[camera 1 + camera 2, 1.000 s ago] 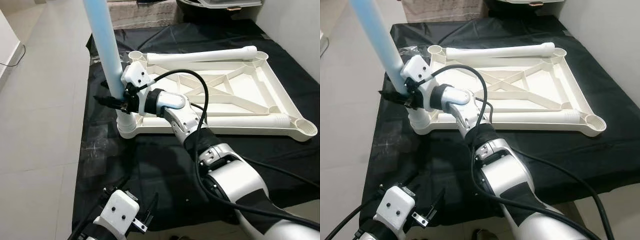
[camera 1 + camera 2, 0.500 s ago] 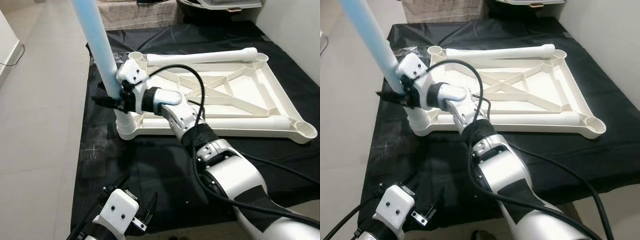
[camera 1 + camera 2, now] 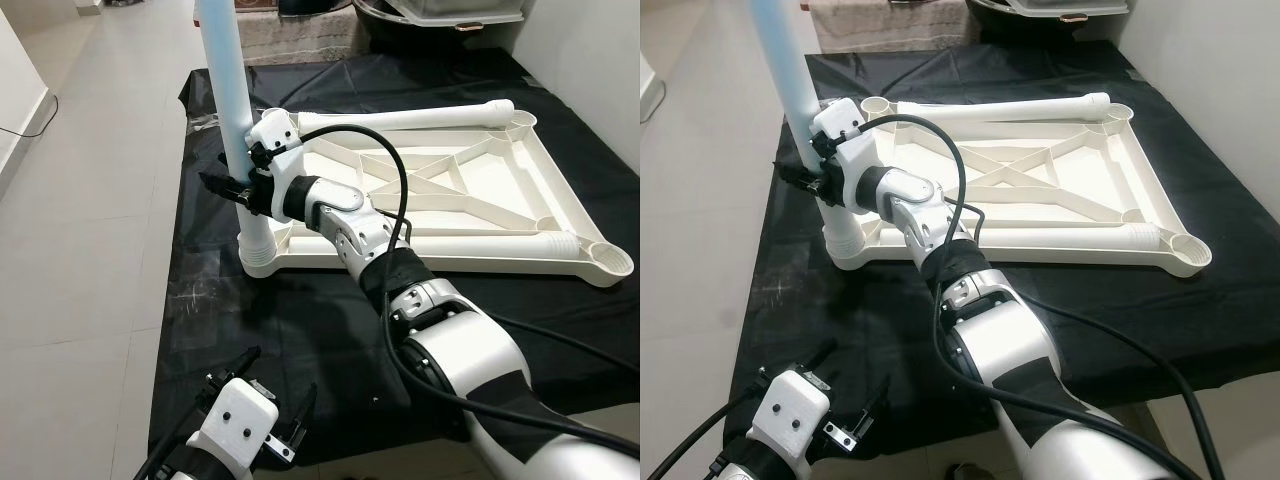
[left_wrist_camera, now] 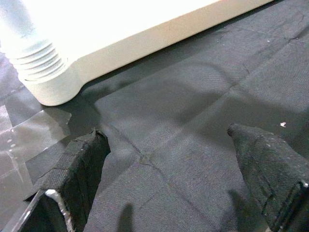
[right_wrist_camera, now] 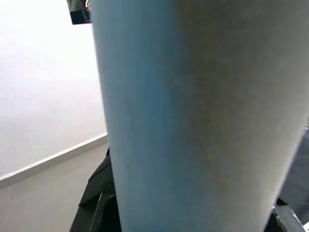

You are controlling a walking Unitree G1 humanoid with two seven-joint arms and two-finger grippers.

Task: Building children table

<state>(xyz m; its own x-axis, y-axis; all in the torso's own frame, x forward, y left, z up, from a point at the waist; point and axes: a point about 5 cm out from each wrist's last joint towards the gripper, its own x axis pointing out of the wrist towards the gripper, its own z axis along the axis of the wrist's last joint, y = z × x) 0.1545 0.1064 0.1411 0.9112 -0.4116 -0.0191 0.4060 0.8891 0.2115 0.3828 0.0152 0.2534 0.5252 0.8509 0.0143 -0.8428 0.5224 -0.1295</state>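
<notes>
A white children's table top (image 3: 480,264) lies upside down on a black cloth (image 3: 300,320). A light blue leg (image 3: 228,90) stands nearly upright in the ribbed socket (image 3: 259,255) at the near left corner. My right gripper (image 3: 232,190) is shut on this leg just above the socket; the right wrist view has the blue leg (image 5: 193,116) pressed close to the camera. Two white legs lie on the frame, one along the far side (image 3: 400,118) and one along the near side (image 3: 490,243). My left gripper (image 4: 169,159) hangs open low over the cloth, a little before the socket.
Pale tiled floor (image 3: 90,260) runs along the cloth's left edge. Crumpled clear plastic (image 3: 205,125) lies on the cloth behind the blue leg. A dark basin (image 3: 430,15) and a rug stand beyond the far edge. A white wall (image 3: 600,60) closes off the right.
The blue leg leaned to the left before and now stands close to upright in the corner socket. My right gripper stayed shut on it. The left gripper has barely moved.
</notes>
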